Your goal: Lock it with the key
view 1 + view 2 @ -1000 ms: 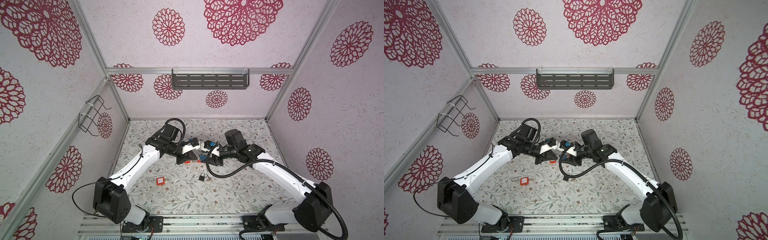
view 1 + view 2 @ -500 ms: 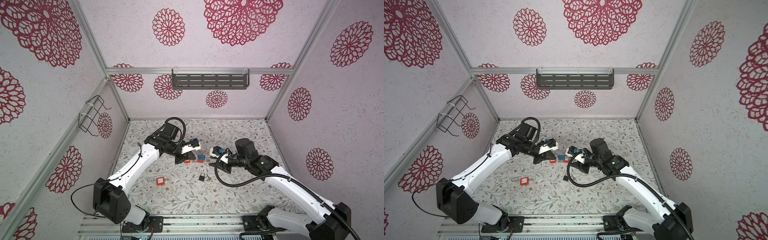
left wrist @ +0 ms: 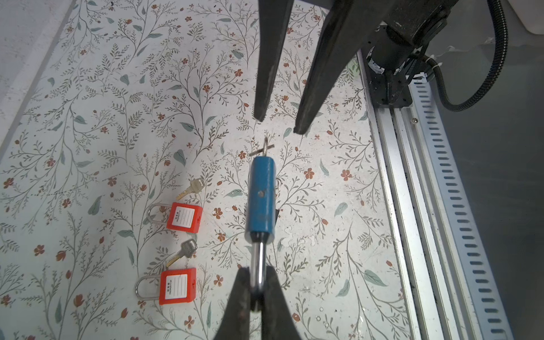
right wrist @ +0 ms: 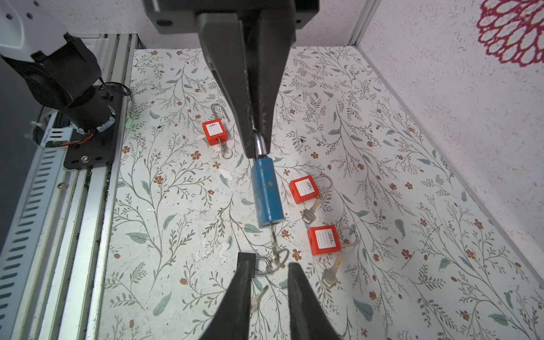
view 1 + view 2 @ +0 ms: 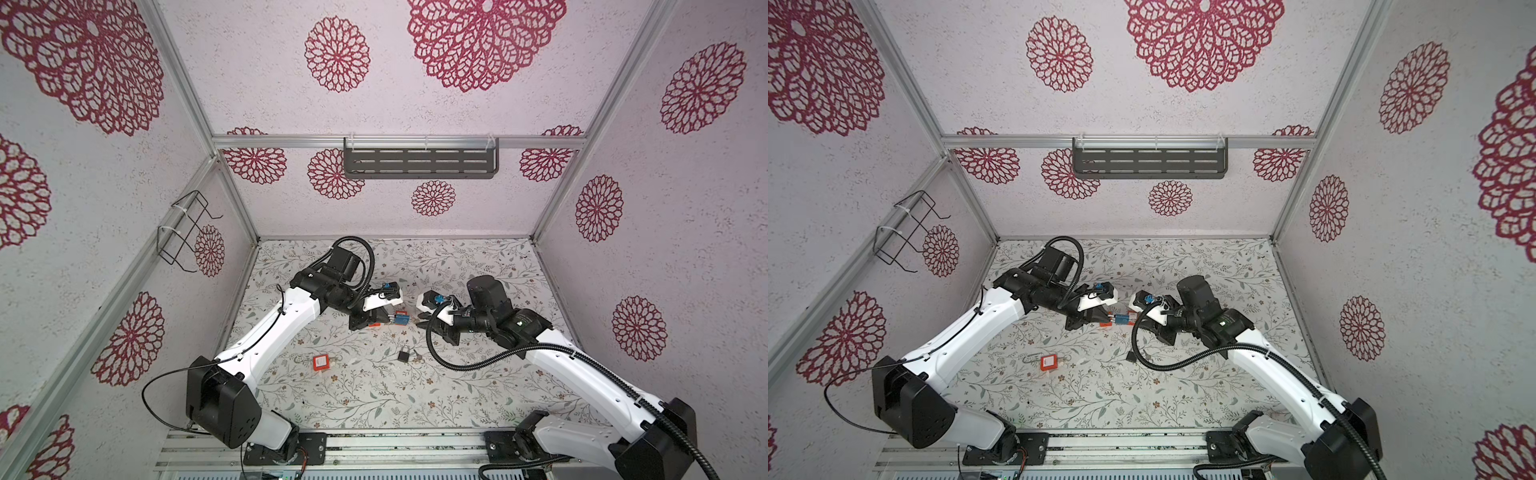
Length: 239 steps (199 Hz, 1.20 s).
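Left claw is clenched on the steel shackle of a blue padlock, holding it in the air above the middle of the desk. The lock's long axis lies about level and runs roughly parallel to the desk's front edge. Its shackle points toward the left arm and its keyhole end toward the right arm. A key on its ring sticks out of that end. Just beyond it the right claw faces the lock with its jaws apart, grasping nothing, and a small gap separates its fingertips from the key.

On the desk, nearest the front edge, a red padlock lies toward the left side and a black padlock lies near the middle. Farther back, beneath the held lock, a second red padlock and a third red padlock lie side by side. A loose key lies just beside each. Each red lock carries a white label, its print too small to read. A dark slotted shelf hangs on the back wall.
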Each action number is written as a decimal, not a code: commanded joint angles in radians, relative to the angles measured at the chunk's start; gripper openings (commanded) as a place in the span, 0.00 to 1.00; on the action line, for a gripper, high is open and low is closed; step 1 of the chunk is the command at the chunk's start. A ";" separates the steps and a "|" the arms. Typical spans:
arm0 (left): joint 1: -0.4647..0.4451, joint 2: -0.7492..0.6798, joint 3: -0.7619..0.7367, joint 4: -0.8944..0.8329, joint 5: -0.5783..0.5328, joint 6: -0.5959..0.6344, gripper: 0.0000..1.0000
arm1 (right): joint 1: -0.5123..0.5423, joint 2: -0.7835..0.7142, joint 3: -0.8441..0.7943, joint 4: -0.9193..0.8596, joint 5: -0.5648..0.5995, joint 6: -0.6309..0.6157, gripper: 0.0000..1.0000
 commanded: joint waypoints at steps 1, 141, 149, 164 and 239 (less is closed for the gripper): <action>-0.014 -0.016 0.028 -0.001 0.019 0.023 0.00 | -0.002 0.007 0.040 0.016 -0.023 -0.011 0.22; -0.026 -0.007 0.035 -0.013 0.013 0.041 0.00 | -0.002 0.066 0.064 -0.020 -0.070 -0.029 0.08; -0.026 -0.007 0.035 -0.013 0.013 0.043 0.00 | -0.002 0.066 0.065 -0.026 -0.072 -0.033 0.07; -0.026 -0.010 0.035 -0.013 0.010 0.046 0.00 | -0.002 0.067 0.065 -0.037 -0.070 -0.042 0.05; -0.026 -0.011 0.025 -0.034 0.000 0.072 0.00 | -0.002 0.043 0.060 -0.086 -0.051 -0.082 0.00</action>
